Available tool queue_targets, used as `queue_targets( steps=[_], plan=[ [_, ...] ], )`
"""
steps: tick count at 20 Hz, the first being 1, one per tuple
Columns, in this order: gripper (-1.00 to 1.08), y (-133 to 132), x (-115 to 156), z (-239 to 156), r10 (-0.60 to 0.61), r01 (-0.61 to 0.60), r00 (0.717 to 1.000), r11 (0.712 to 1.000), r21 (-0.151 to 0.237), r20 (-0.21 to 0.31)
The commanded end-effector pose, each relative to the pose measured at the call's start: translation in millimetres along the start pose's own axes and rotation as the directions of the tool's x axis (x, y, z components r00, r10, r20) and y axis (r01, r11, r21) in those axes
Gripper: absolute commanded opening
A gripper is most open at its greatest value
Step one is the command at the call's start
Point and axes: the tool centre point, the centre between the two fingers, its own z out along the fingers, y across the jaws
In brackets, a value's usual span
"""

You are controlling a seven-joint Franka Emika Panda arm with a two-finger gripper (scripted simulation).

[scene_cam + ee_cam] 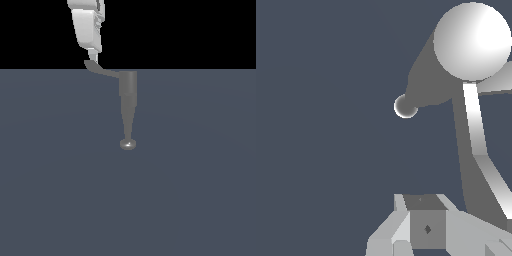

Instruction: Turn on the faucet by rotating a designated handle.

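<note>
Closest to the wrist camera sits my own hand, its pale grey fingers and the dark block between them filling the lower edge of that view. Whether the fingers are parted or pressed together I cannot tell: the wrist view crops them, and the exterior view shows only one narrow white tip.

Beyond the fingers in the wrist view, the faucet shows as a bright round top with a dark cone running off to the small shiny disc at the spout's end. From under that round top the handle runs as a thin pale strip toward my hand, bending partway along.

In the exterior view the faucet stands on the dark blue-grey desk, near its far edge and about centred across the picture. Its cylindrical body narrows downward in the picture to the round disc. The handle sticks out from the top of the body toward the exterior view's left, ending in a curved upturned tip. My hand comes down from above, tilted a little, and its white fingertip sits right at that upturned tip, touching it or just short of it. I have no grip around the lever that I can see.
</note>
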Motion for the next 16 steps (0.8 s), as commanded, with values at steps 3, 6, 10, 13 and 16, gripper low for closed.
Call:
queue_targets(
  steps=[3,6,10,13,16],
  plan=[
    [-1.0,0,0,0,0.002,-0.002,1.0,1.0,0.0,0.0],
    [-1.0,8,0,0,0.002,-0.002,1.0,1.0,0.0,0.0],
    [-1.0,19,0,0,0.002,-0.002,1.0,1.0,0.0,0.0],
    [-1.0,28,1,0,0.002,-0.002,1.0,1.0,0.0,0.0],
    [-1.0,37,1,0,0.002,-0.002,1.0,1.0,0.001,0.0]
  ],
)
